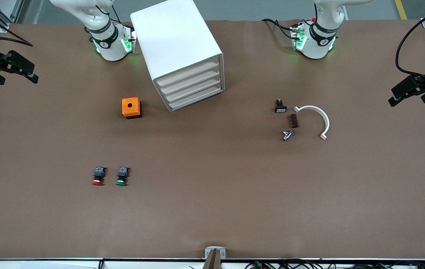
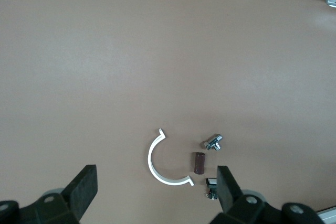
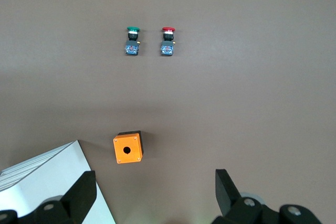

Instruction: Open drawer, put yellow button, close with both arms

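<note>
The white cabinet [image 1: 175, 41] stands on the table between the two arm bases, nearer the right arm's, and its corner shows in the right wrist view [image 3: 42, 182]. Its uppermost drawer [image 1: 188, 73] sits flush, like the three below it. The yellow button is not in view. My right gripper [image 1: 33, 73] is open and empty, held high at the right arm's end of the table; its wrist view [image 3: 155, 184] looks down on the red and green buttons, the orange box and the cabinet's corner. My left gripper [image 1: 393, 98] is open and empty, high at the left arm's end; its wrist view [image 2: 155, 182] shows it above small parts.
An orange cube box with a hole [image 1: 131, 107] sits beside the cabinet. A red-capped button [image 1: 98, 176] and a green-capped button [image 1: 122, 176] lie nearer the front camera. A white curved clip [image 1: 319, 117], brown block [image 1: 294, 120], metal part [image 1: 287, 135] and white-capped switch [image 1: 280, 106] lie toward the left arm's end.
</note>
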Robot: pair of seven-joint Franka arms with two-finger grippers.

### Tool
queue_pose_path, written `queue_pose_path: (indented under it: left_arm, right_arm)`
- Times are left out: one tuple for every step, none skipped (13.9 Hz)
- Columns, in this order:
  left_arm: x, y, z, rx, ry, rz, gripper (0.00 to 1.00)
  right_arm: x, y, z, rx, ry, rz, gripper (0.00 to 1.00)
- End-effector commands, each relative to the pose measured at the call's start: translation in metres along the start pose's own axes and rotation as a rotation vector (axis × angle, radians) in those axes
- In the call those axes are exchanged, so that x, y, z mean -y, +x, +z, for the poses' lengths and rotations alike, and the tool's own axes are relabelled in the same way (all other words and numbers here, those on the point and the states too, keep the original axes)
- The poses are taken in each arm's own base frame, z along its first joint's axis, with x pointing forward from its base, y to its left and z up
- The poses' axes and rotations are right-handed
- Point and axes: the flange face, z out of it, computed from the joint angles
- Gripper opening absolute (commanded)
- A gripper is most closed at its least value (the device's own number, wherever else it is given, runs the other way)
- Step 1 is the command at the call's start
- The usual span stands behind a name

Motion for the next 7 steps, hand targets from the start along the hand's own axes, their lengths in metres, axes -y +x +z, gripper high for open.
queue_pose_path:
  left_arm:
    - [0.0011, -0.0009, -0.004, -0.009, 0.013, 0.013, 1.0]
    - [0.0004, -0.0006, -0.0031, -0.007, 0.014, 0.015, 1.0]
    - [-0.0004, -0.0012, -0.0039, -0.009, 0.014, 0.017, 1.0]
    - [-0.0013, -0.0014, -0.0031, -0.007, 0.014, 0.018, 1.0]
    - [-0.003, -0.0016, -0.0038, -0.008, 0.014, 0.018, 1.0]
    - [-0.0029, -0.0016, -0.0031, -0.007, 0.014, 0.013, 1.0]
    - [-0.003, -0.0021, -0.0045, -0.008, 0.014, 0.01, 1.0]
  right_arm:
    - [-0.0028, -0.0097, -0.0019, -0.005, 0.0, 0.012, 1.0]
    - [-0.0036, -0.0092, -0.0011, -0.004, -0.006, 0.013, 1.0]
    - [-0.0028, -0.0092, -0.0011, -0.004, -0.006, 0.011, 1.0]
    - [-0.0028, -0.0092, -0.0011, -0.004, -0.006, 0.011, 1.0]
    - [-0.0028, -0.0091, -0.0012, -0.005, -0.006, 0.011, 1.0]
    - [-0.0028, -0.0089, -0.0014, -0.007, -0.006, 0.011, 1.0]
    - [-0.0028, -0.0089, -0.0014, -0.007, -0.006, 0.011, 1.0]
